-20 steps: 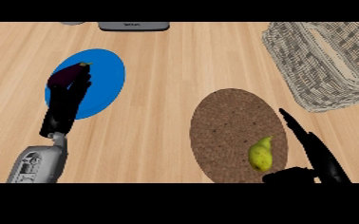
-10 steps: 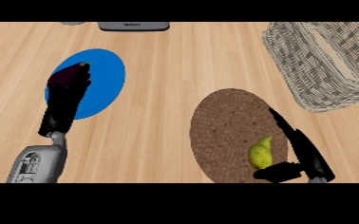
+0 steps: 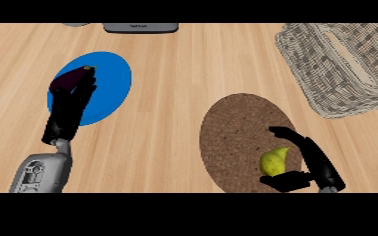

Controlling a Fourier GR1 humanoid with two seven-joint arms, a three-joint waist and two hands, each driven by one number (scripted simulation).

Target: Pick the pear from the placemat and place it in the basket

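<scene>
Head view, right hand [image 3: 314, 166] cupping pear [image 3: 275, 161], placemat [image 3: 240, 130]

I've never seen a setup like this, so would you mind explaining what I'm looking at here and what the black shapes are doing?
This is one view from the robot's head, looking steeply down at a wooden counter. The black shapes are its two hands on grey forearms. The right robot hand is at the lower right, its fingers and thumb on either side of a yellow pear that lies on a round brown placemat; it is not closed round the pear yet. The left robot hand rests open over a blue plate, next to a dark purple item I cannot identify. A woven basket stands at the upper right; the pear should end up there.
</scene>
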